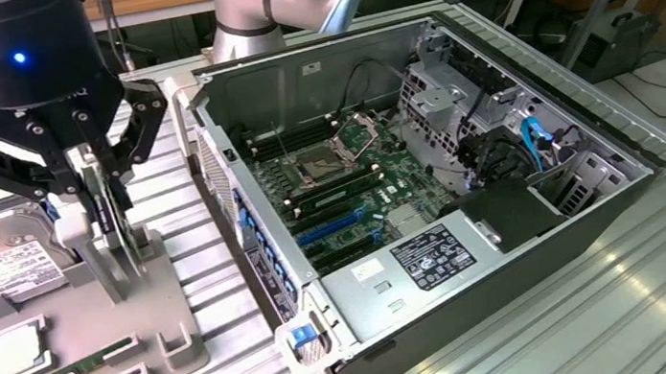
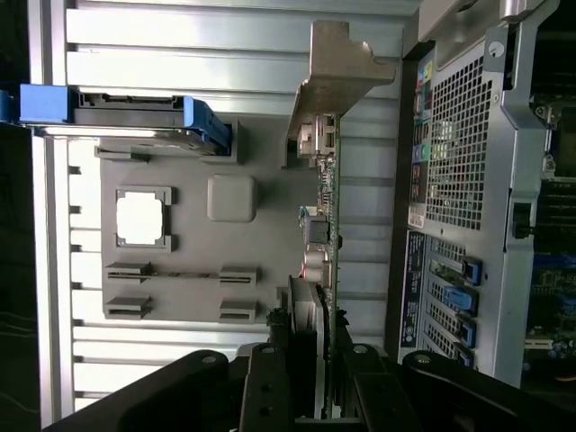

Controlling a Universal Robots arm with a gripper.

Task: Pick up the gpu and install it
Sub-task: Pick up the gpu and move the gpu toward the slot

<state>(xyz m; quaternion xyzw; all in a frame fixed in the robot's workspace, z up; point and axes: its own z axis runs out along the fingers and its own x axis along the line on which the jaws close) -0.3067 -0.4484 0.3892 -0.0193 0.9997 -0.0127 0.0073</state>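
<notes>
gpu [image 2: 329, 225], one, in hand [image 2: 313, 360]

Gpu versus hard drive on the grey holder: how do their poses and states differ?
The gpu stands upright on edge; the hard drive lies back, label up. The hand grips the gpu; the hard drive sits untouched. Both are in the grey holder.

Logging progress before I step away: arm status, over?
Fingers shut on green circuit-board card with silver end bracket. Card upright, edge-on, at grey holder tray. Open metal computer case alongside, nothing seen between.
</notes>
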